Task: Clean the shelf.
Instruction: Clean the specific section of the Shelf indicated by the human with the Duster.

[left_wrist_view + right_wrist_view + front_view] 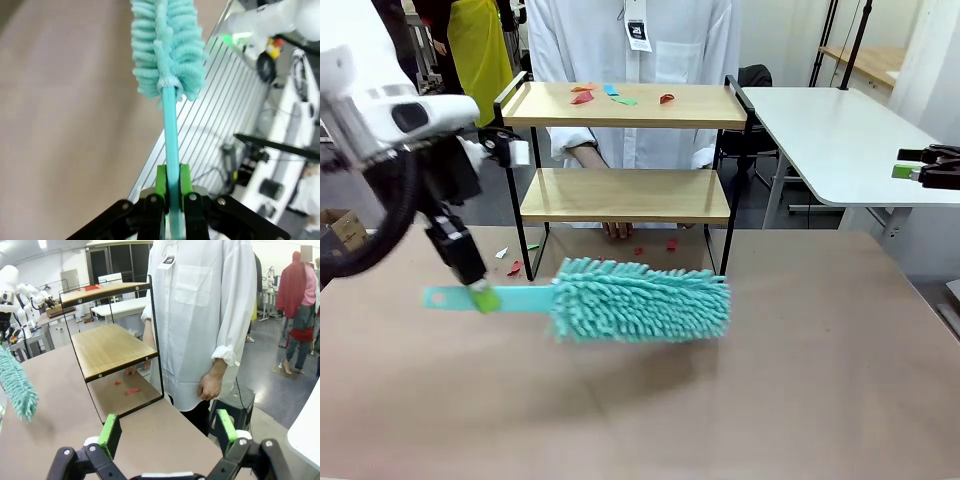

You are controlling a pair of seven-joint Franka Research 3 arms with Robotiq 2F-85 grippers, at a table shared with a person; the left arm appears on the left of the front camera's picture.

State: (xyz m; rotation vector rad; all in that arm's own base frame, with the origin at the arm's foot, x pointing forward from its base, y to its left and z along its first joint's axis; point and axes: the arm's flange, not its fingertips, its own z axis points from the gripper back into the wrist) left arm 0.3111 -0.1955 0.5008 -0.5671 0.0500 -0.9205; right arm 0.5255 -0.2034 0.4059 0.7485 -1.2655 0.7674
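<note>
Teal duster (640, 300) over the tan desk (800, 400), pale-wood shelf (625, 195) framed in black at twelve o'clock, red, blue, green scraps (625, 100) on top.

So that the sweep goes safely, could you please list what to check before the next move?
1. Left gripper shut on the handle of the teal duster: ok.
2. Shelf untouched by the teal duster, which hangs in front of it: ok.
3. Top board free of paper scraps: not ok, several lie there.
4. Person's hand away from the shelf: not ok, it rests beneath the lower board.
5. Right gripper open, off to the side: ok.
</note>
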